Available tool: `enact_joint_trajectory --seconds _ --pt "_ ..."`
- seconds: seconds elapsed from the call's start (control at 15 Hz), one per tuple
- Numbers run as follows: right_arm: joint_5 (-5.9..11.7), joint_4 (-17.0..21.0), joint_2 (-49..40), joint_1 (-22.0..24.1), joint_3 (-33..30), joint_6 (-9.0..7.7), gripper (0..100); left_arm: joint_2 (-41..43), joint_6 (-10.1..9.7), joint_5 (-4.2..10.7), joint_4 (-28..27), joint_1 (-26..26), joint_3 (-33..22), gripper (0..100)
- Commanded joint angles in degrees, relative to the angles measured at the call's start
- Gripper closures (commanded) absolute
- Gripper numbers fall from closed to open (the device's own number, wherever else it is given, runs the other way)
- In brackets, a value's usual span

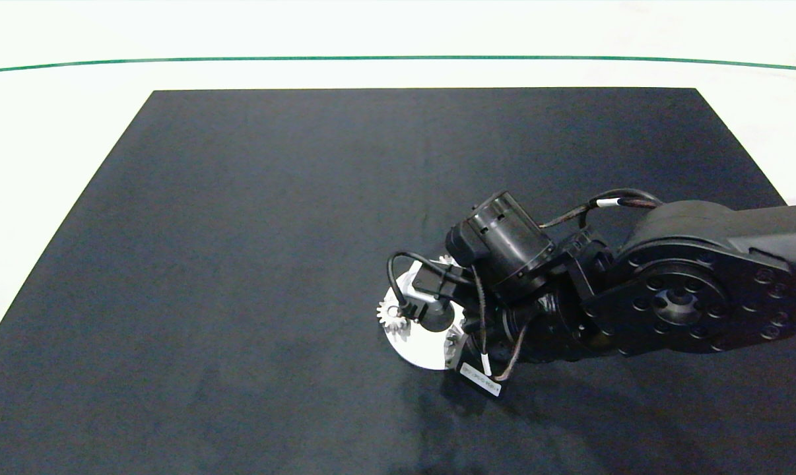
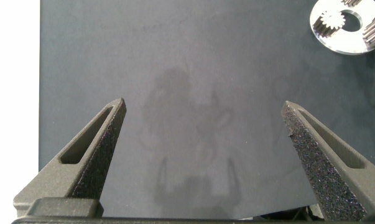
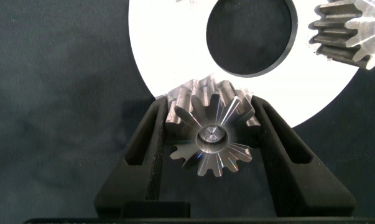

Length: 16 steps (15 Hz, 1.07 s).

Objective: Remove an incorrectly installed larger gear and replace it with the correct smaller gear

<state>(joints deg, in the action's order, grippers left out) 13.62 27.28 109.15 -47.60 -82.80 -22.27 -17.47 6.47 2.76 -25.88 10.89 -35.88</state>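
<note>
**Right tool clamps a gear at the disc's rim**

The right tool has its two grey fingers clenched on a grey spur gear, one finger on each flank of the teeth, the gear's round centre hub facing the wrist camera. That gear sits right at the edge of the white round disc, overlapping its rim, with the disc's big centre hole just beyond. Whether this held one is the smaller gear or the larger, I can't tell. A second grey gear stands on the disc past the hole, well apart from the held one.

From above, the right arm comes in from the surface's right edge and covers much of the disc, which lies on the black mat right of centre, toward the near edge. A gear shows at the disc's left rim.

The left tool hangs over bare mat, fingers spread wide and released, gripping nothing, the disc off toward one corner of its view.
</note>
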Motion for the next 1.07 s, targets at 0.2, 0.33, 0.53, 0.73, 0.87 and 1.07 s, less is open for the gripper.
enact_joint_trajectory --seconds 0.2,0.33,0.53,0.73,0.87,1.07 --pt "0.09 0.2 0.0 0.0 0.2 -0.23 63 0.1 0.03 0.06 -0.1 0.0 -0.1 0" --pt "0.09 0.3 0.0 -0.2 0.2 -0.14 63 0.1 0.03 0.15 -0.1 0.0 -0.1 0" --pt "0.09 0.3 -0.3 -0.1 -0.3 -0.14 63 0.0 0.03 0.15 -0.1 0.0 0.0 0" --pt "0.09 0.6 -1.0 -0.4 -0.8 -0.14 63 -0.2 0.03 0.15 -0.1 0.0 0.6 0" --pt "0.09 0.6 -1.7 -0.6 -1.2 -0.14 63 -0.1 0.03 0.15 -0.1 0.0 0.9 0" --pt "0.09 1.2 -2.8 -1.4 -2.4 -0.05 63 -0.1 0.03 0.15 -0.1 0.0 0.9 0"
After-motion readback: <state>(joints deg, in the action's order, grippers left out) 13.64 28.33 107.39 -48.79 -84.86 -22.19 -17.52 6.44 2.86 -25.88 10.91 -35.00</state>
